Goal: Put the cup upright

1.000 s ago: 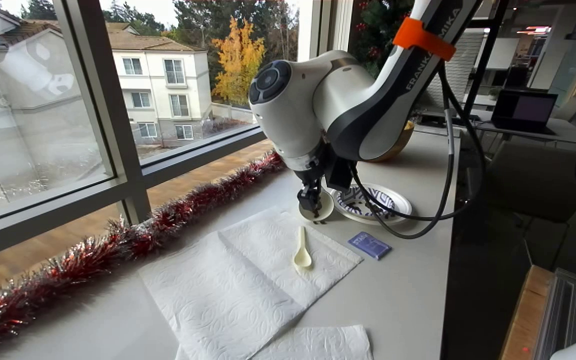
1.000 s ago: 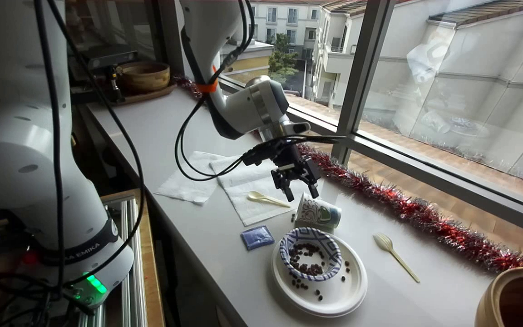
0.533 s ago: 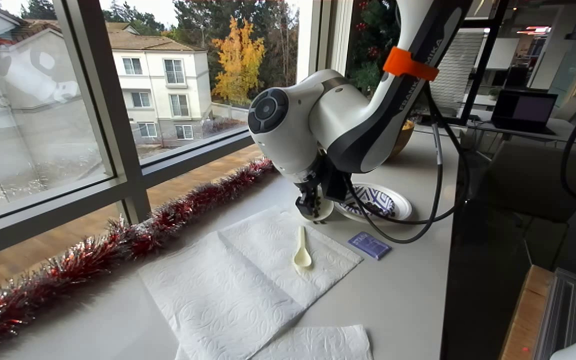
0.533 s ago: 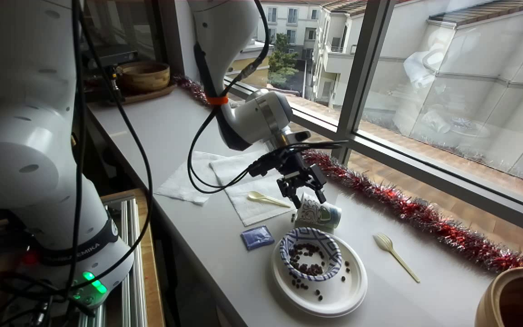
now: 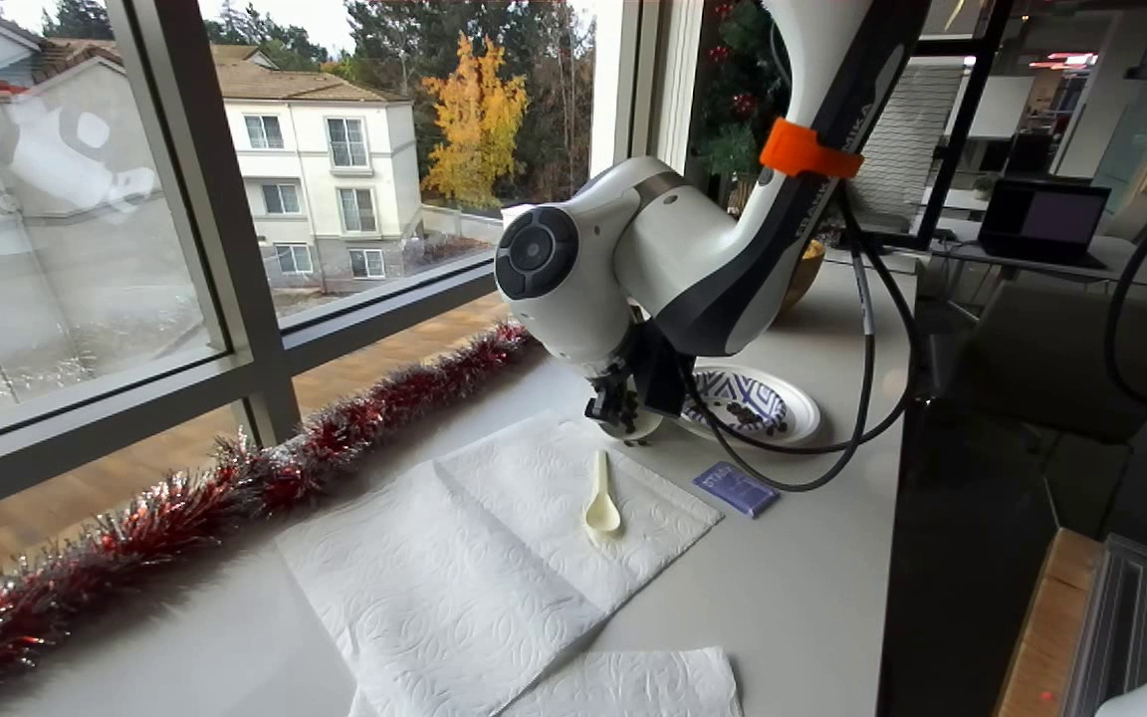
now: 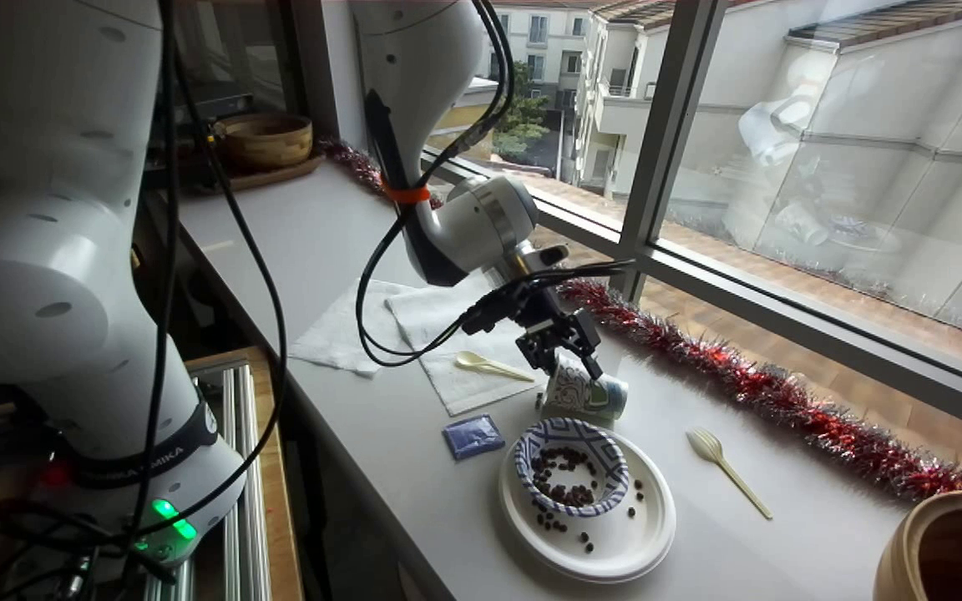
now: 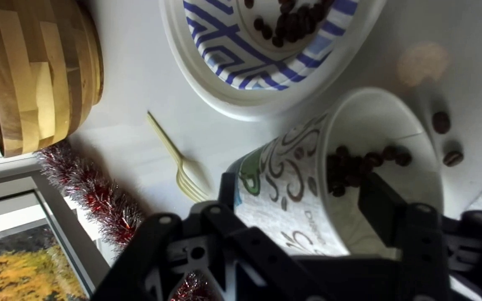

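Note:
The cup [image 7: 283, 200] is a whitish paper cup with a printed pattern. It lies on its side on the table in both exterior views [image 5: 639, 430] [image 6: 585, 392], with dark beans inside its mouth. My gripper [image 7: 298, 188] is open, tilted down just over the cup. In the wrist view one finger is beside the cup's base end, and the other overlaps the open mouth; I cannot tell whether that finger is inside it. The gripper also shows in both exterior views [image 5: 613, 406] [image 6: 573, 366], where it partly covers the cup.
A white plate [image 6: 656, 534] bearing a blue-patterned bowl [image 6: 569, 432] of beans stands close beside the cup. A blue packet [image 6: 473, 436], spoon [image 5: 601, 513], fork [image 6: 723, 472], paper towels [image 5: 454, 568] and wooden bowl [image 6: 907, 534] are around. Tinsel [image 6: 740, 367] runs along the window.
My gripper has moved down and closer to the cup, its fingers now reaching down at the cup. The cup and the other objects have not moved.

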`<state>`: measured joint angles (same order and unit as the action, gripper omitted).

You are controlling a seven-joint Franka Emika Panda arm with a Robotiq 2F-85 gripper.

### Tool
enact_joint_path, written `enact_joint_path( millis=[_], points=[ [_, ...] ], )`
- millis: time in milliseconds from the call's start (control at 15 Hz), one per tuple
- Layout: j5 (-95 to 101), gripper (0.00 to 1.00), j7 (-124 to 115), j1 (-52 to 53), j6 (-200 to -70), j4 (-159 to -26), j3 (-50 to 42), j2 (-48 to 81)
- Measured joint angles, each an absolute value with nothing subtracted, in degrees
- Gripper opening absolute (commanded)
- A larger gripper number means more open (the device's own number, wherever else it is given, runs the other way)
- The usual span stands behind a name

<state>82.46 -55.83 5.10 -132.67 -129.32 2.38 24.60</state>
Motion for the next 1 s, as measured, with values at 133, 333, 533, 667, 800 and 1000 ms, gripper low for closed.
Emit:
enact_joint_path(
  millis=[133,333,533,667,800,1000],
  points=[
    [82.46,0.32,-56.02,5.15,-132.19,-129.32,2.63,24.51],
    [82.46,0.12,-56.06,5.15,-131.85,-129.34,2.87,24.15],
    [82.46,0.06,-56.06,5.15,-131.52,-129.56,2.89,23.3],
    [82.46,0.05,-56.06,5.15,-131.45,-129.72,2.89,22.51],
    [82.46,0.07,-56.06,5.1,-131.39,-130.05,2.89,21.37],
    [82.37,0.05,-56.06,4.87,-131.4,-131.07,2.9,19.84]
  ],
)
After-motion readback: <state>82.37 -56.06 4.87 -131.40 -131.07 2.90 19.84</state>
